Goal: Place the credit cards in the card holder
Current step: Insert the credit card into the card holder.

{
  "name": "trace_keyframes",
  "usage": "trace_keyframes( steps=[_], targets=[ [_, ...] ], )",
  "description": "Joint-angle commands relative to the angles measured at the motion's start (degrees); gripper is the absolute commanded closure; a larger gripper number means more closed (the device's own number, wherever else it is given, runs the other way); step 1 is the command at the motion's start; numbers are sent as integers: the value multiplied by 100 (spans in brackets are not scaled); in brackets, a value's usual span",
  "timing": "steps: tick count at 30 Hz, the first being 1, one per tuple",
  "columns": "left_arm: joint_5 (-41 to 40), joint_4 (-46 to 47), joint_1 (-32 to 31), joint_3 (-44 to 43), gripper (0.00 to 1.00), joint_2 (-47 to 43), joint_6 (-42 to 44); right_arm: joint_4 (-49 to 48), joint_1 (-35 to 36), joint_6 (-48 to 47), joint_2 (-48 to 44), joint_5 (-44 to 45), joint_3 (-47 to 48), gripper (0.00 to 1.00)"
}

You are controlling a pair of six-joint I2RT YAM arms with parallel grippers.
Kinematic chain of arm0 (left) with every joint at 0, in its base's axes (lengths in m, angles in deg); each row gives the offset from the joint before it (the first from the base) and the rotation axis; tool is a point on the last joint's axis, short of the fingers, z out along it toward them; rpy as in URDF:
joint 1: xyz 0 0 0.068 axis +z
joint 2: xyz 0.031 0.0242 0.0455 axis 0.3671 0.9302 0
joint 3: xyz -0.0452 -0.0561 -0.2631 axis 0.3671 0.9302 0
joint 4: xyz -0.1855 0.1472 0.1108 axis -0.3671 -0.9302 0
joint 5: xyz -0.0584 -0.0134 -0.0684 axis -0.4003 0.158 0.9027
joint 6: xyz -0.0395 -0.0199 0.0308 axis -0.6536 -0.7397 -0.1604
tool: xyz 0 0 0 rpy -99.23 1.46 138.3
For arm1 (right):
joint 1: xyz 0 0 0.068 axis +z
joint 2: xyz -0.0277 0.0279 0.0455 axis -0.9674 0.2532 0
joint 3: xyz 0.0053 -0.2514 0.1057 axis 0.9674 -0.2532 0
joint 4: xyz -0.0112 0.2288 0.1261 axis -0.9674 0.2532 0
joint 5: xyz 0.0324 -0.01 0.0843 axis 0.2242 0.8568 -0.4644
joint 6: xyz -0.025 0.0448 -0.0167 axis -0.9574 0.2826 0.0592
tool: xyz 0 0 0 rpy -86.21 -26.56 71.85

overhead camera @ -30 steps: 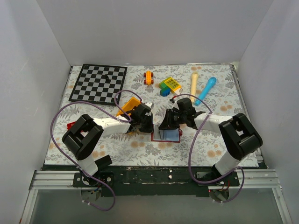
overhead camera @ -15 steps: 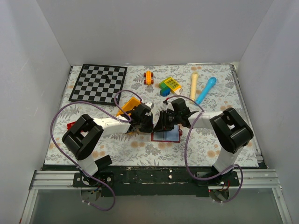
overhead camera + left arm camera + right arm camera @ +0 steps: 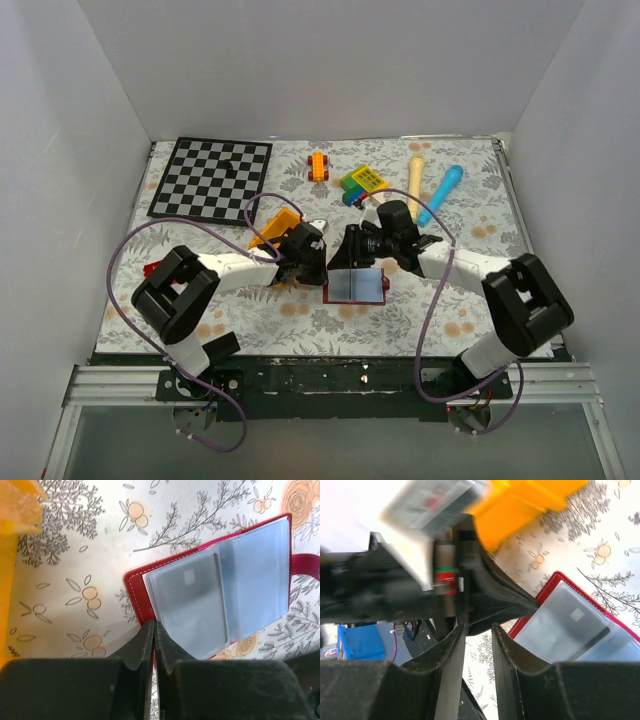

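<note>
Since the small maroon fold-out card holder (image 3: 356, 287) lies opened flat with its pale blue pockets up, its long axis runs crosswise between the two arms. Left gripper (image 3: 316, 268): jaws together, tips touching the holder's left red edge, apparently pinning it. No dark credit card (image 3: 192, 607) shows inside the left pocket. Right gripper (image 3: 352, 250): jaws apart, nothing between them, just beyond the holder's far-left corner. Judgement: right arm free to fetch; no loose card visible.

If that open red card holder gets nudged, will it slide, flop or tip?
Likely floppy: the card holder lies open like a booklet of thin clear sleeves. Probably light, so it may slide on the flat patterned cloth rather than tip.
</note>
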State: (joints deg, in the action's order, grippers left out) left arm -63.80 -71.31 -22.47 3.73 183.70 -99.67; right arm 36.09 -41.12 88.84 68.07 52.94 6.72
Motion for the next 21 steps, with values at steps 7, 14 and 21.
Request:
trace_keyframes(
  steps=[7,14,21],
  targets=[
    [-326,-806,-29,-235,100,-878,164,701,24,-313,-1547,1433,-577,64],
    [-561,-1070,-29,-349,100,-1457,138,438,24,-198,-1548,1363,-903,64],
    [-863,-1342,391,-323,95,-2354,208,700,769,-611,-1319,1687,-571,63]
  ],
)
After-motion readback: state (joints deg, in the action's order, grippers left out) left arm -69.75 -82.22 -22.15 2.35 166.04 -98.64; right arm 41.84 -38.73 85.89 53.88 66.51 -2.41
